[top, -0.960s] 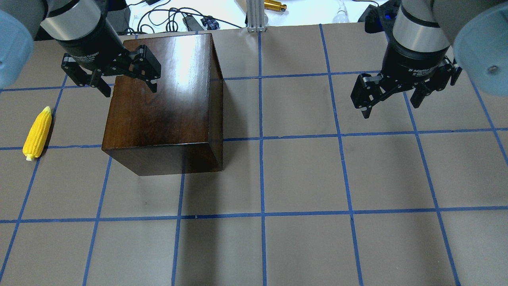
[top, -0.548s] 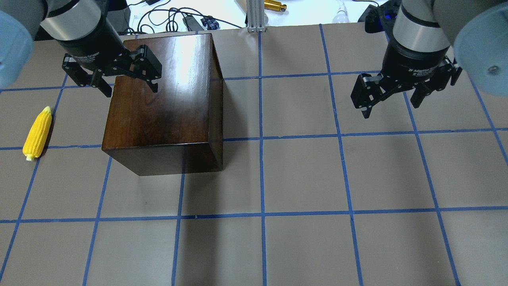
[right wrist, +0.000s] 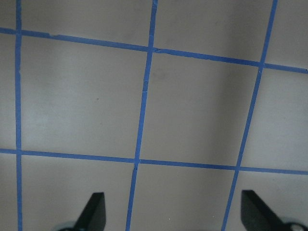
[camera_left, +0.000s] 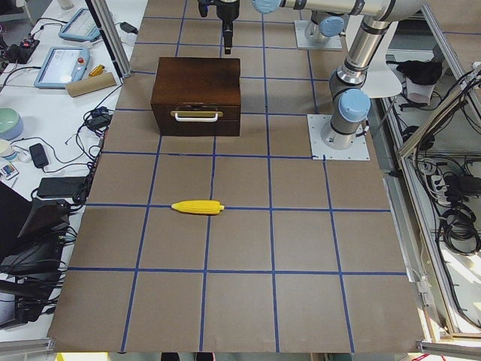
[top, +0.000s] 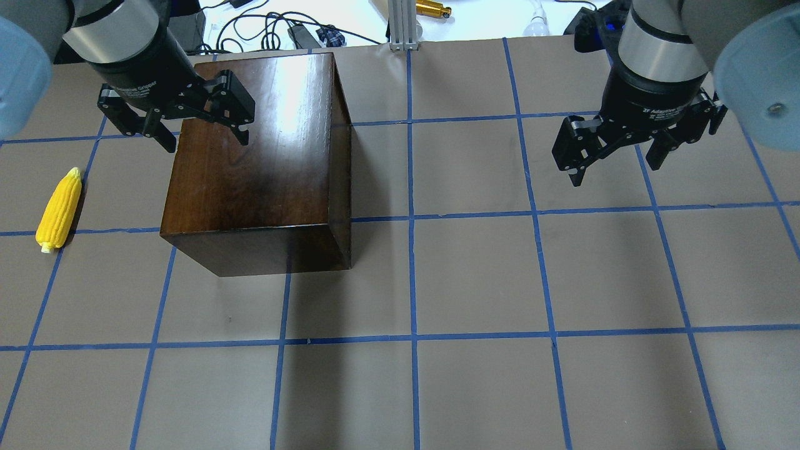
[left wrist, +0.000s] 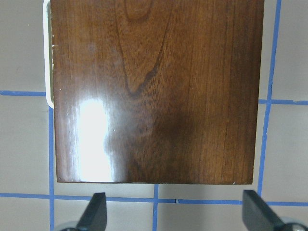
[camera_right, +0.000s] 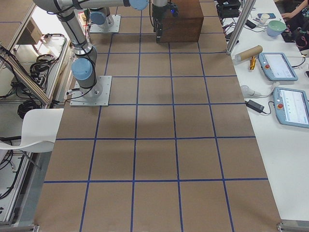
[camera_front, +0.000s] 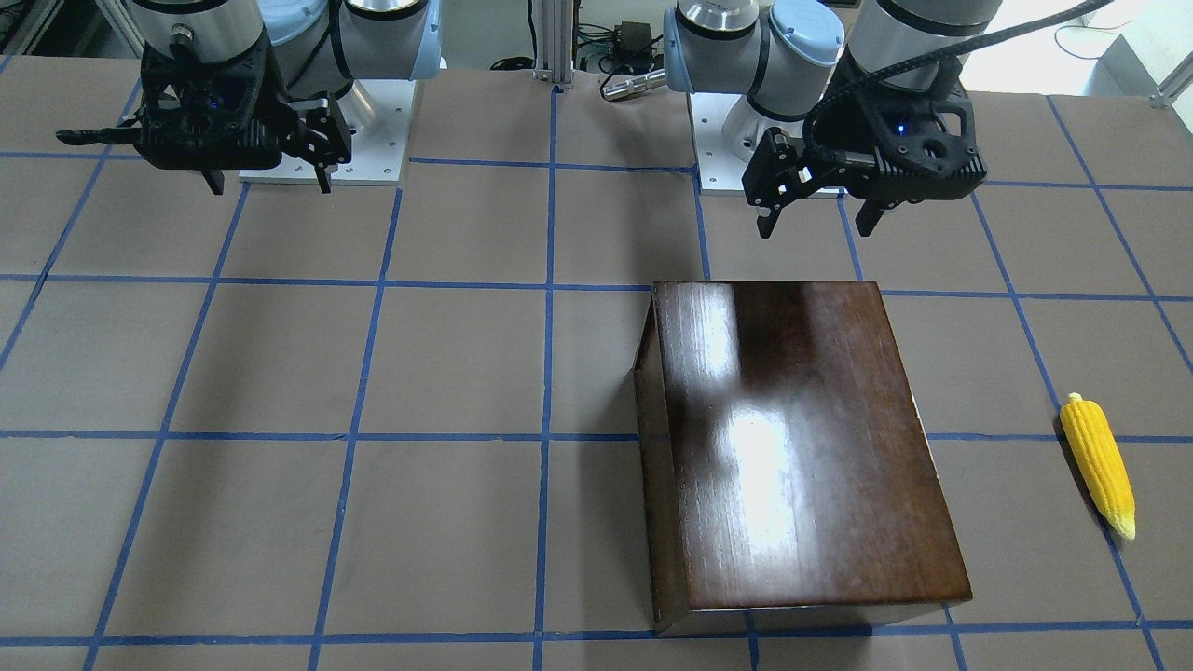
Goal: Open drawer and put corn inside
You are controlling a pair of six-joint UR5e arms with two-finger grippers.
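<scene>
The glossy dark-brown box (top: 256,162) stands left of centre on the table. Its drawer (camera_left: 197,120) is shut; the front, with a pale handle (camera_left: 197,115), faces the corn. The handle shows as a pale strip in the left wrist view (left wrist: 47,53). The yellow corn (top: 58,209) lies on the table to the box's left, apart from it; it also shows in the front view (camera_front: 1098,466). My left gripper (top: 206,142) is open and empty, high over the box's robot-side edge. My right gripper (top: 614,174) is open and empty over bare table at the right.
An aluminium post (top: 403,25), cables and a gold tool (top: 432,8) lie beyond the table's far edge. The arm bases (camera_front: 322,168) are bolted at the robot side. A side bench holds tablets (camera_right: 277,65). Blue tape lines grid the brown table.
The left gripper has shifted only very slightly over the box. The box, the corn and the right gripper have not moved.
</scene>
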